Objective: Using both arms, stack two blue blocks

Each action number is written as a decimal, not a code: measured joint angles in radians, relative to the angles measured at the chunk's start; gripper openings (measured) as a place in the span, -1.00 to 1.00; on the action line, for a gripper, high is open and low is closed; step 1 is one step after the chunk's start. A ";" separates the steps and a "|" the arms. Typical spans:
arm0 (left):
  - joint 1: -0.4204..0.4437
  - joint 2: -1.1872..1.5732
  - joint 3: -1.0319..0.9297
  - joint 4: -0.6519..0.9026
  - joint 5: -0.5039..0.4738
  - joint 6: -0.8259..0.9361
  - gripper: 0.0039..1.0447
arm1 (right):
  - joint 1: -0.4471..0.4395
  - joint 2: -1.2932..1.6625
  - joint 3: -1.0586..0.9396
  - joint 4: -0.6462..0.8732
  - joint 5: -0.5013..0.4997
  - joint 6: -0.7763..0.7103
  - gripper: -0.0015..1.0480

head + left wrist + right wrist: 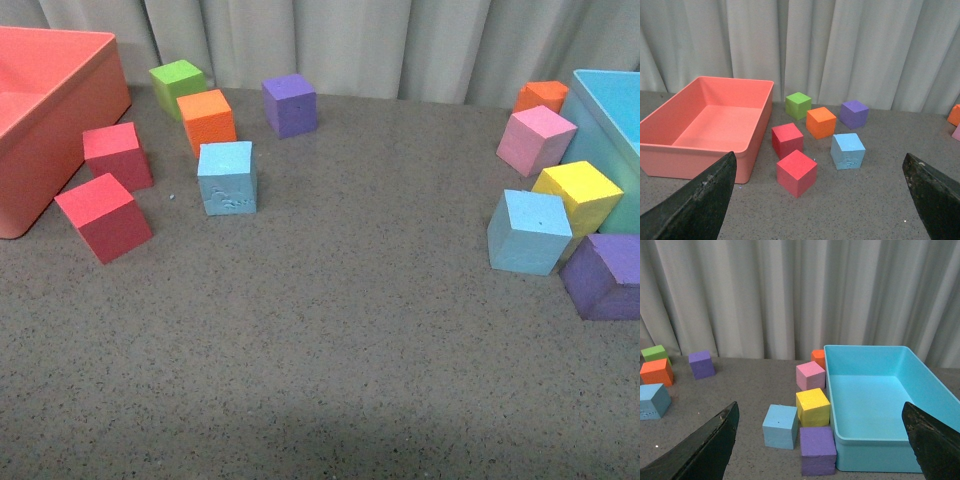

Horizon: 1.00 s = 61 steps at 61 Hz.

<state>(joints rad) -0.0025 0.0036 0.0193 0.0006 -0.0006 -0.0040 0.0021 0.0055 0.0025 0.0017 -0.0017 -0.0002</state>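
1. At left claw (pixel 819 154): spread wide, gripping nothing; ahead, between its fingers, scuffed blue block (pixel 847 151).
2. At right claw (pixel 820 403): spread wide, empty; ahead, plain blue block (pixel 780 426), just beside yellow cube (pixel 813 406).

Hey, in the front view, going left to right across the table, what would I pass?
Coral bin, scuffed blue block, back purple cube, plain blue block, light blue bin; overlapping cubes omitted.
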 joint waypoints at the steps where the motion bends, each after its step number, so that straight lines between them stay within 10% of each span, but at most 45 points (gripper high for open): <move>1: 0.000 0.000 0.000 0.000 0.000 0.000 0.88 | 0.000 0.000 0.000 0.000 0.000 0.000 0.81; 15: 0.000 0.000 0.000 0.000 0.000 0.000 0.88 | 0.001 0.000 0.000 0.001 0.008 -0.005 0.81; 23: 0.000 0.000 0.000 0.000 -0.002 0.000 0.88 | 0.102 0.235 0.024 0.183 0.393 -0.180 0.81; 38: 0.000 0.000 0.000 0.000 -0.001 0.000 0.88 | 0.103 0.938 0.285 0.391 0.235 -0.038 0.81; 61: 0.000 0.000 0.000 0.000 -0.001 0.000 0.88 | 0.115 1.664 0.842 0.103 0.089 0.193 0.81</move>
<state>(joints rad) -0.0025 0.0036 0.0193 0.0006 -0.0017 -0.0040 0.1173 1.6695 0.8440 0.1051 0.0872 0.1932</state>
